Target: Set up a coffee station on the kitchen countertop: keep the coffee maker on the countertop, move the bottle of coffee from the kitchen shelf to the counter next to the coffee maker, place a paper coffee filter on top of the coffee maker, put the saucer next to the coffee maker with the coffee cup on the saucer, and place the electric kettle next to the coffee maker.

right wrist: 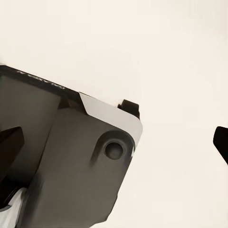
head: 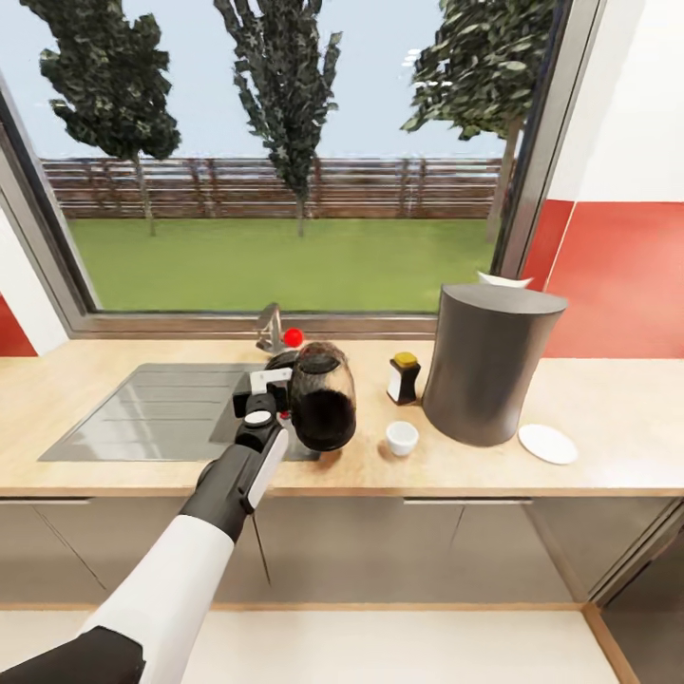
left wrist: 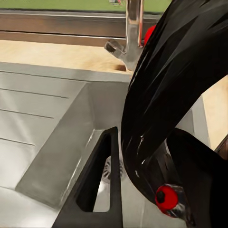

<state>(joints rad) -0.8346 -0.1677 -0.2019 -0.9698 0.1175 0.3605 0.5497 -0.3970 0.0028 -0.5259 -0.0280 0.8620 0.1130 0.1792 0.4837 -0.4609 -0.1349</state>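
My left gripper (head: 274, 382) is shut on the black loop handle (left wrist: 166, 95) of the electric kettle (head: 323, 399), which is held tilted at the sink's right edge, low over the countertop (head: 617, 399); I cannot tell whether it touches. Right of it stand the bottle of coffee (head: 404, 377) and the tiny coffee cup (head: 401, 438). Further right is the tall grey coffee maker (head: 489, 366), with the paper coffee filter (head: 504, 280) on its top. The saucer (head: 547, 444) lies bare at its right foot. My right gripper (right wrist: 116, 142) is open, over part of the robot's own body.
The steel sink (head: 142, 408) with its faucet (head: 271, 328) and red knob (head: 293, 336) lies left of the kettle, under a wide window. Grey cabinet fronts run below the counter's front edge. A red and white wall rises behind the coffee maker.
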